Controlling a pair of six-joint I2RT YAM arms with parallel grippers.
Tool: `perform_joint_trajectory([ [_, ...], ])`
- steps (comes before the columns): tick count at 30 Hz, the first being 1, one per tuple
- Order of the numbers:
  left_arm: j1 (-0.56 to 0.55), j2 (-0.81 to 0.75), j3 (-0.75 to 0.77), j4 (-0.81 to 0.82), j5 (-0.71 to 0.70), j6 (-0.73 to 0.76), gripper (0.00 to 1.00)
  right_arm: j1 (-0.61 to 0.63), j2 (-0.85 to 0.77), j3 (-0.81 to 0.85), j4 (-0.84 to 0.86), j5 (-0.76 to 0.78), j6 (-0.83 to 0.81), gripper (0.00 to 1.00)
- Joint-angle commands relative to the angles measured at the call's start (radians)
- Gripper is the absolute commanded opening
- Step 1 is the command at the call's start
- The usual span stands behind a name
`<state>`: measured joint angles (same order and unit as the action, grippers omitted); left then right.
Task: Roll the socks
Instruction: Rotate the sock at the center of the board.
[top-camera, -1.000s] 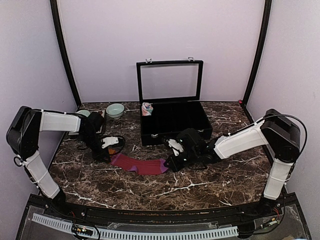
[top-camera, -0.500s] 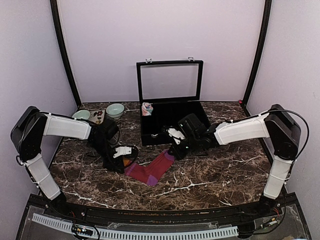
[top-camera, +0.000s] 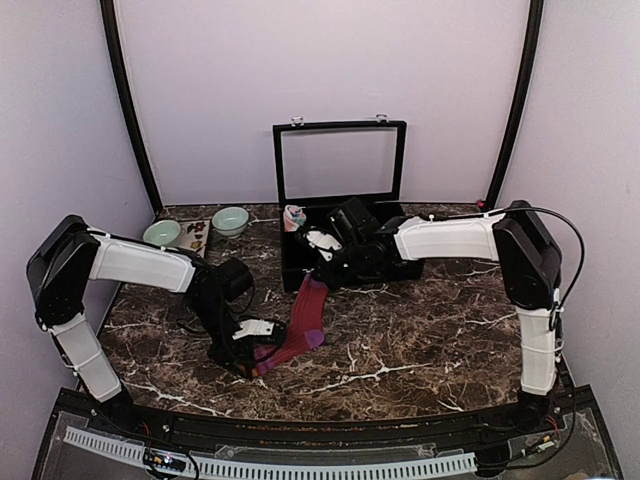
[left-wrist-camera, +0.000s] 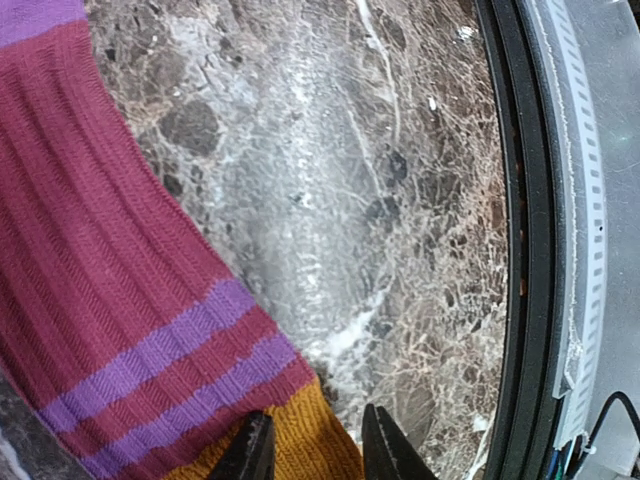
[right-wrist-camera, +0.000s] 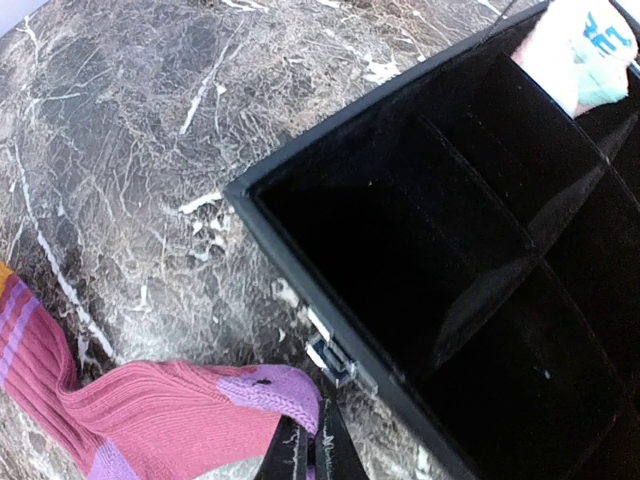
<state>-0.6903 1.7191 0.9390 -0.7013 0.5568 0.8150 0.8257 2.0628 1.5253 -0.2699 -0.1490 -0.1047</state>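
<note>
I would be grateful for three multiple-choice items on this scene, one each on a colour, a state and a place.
1. What colour is the cuff of the maroon sock, held in the left gripper?
A. white
B. orange
C. green

2. How is the lid of the black box?
A. shut
B. removed
C. open, upright

3. Where is the pink-and-mint sock?
A. in the box
B. draped over the lid
C. under the maroon sock

Answers: B, orange fabric lies between the left gripper's fingers; C, the lid stands up behind the box; A, the sock sticks out of the box's back left corner.
</note>
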Motion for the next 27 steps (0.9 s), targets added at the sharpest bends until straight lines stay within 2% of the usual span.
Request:
perform_joint_trajectory([
  [1,-0.006,0.033,-0.015,-0.060,0.052,0.008,0.33,-0.006,0.045,0.111,-0.045,-0.015,-0.027,0.00],
  [11,-0.049,0.116,0.069,-0.020,0.072,-0.001,0.33,0.013,0.159,0.322,-0.112,-0.065,-0.023,0.00],
  [20,-0.078,0.167,0.100,0.062,0.102,-0.060,0.33,0.034,0.226,0.430,-0.113,-0.087,0.006,0.01],
  [21,-0.081,0.171,0.108,0.070,0.106,-0.067,0.33,0.034,0.237,0.451,-0.117,-0.087,0.009,0.03],
  [23,-0.080,0.175,0.127,0.081,0.112,-0.086,0.34,0.037,0.258,0.483,-0.124,-0.076,0.016,0.14],
  [26,-0.080,0.158,0.147,0.067,0.121,-0.108,0.43,0.036,0.266,0.499,-0.123,-0.059,0.022,0.23],
  [27,-0.079,0.145,0.145,0.060,0.125,-0.112,0.46,0.034,0.263,0.493,-0.116,-0.050,0.025,0.31],
])
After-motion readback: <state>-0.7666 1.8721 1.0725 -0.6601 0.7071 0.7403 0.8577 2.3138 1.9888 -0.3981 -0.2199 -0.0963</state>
